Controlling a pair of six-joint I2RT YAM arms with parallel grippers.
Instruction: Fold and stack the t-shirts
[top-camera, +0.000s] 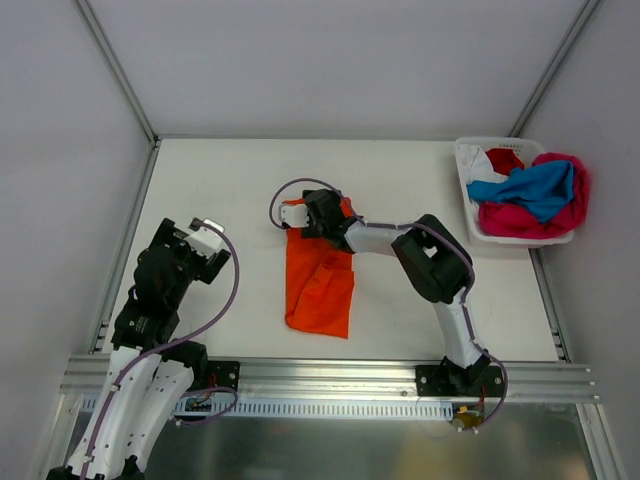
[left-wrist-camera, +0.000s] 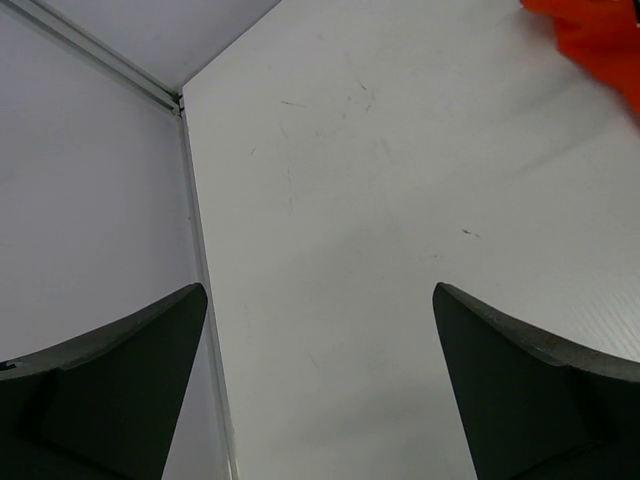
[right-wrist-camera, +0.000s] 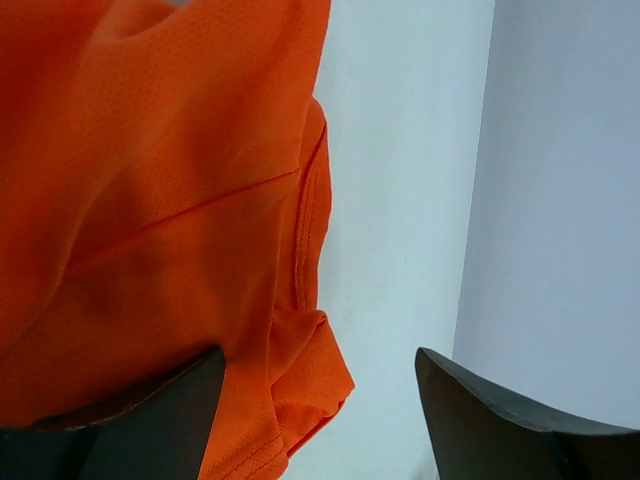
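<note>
At the left of the table (top-camera: 220, 180), the left gripper (left-wrist-camera: 318, 292) hangs above bare white surface. Its jaws are spread wide with nothing between them. A corner of the orange t-shirt (top-camera: 320, 285) shows at the upper right of its wrist view, well apart from the fingers.

The orange t-shirt lies in the middle of the table, folded into a long narrow strip running from far to near (a creased flap lies across its middle).

The right gripper (right-wrist-camera: 315, 355) sits at the strip's far end with its jaws released and wide. In its wrist view the cloth's hemmed edge drapes over one finger (right-wrist-camera: 150, 420) and reaches partly into the gap. The other finger stands clear over the table, so nothing is pinched.

In the far right corner a white basket (top-camera: 463, 190) holds a heap of other shirts. A blue t-shirt (top-camera: 530, 188) lies across the top, and a magenta t-shirt (top-camera: 520, 222) sits beneath it and spills over the right rim. A red t-shirt (top-camera: 505, 158) and a white t-shirt (top-camera: 478, 160) lie at the far side.
</note>
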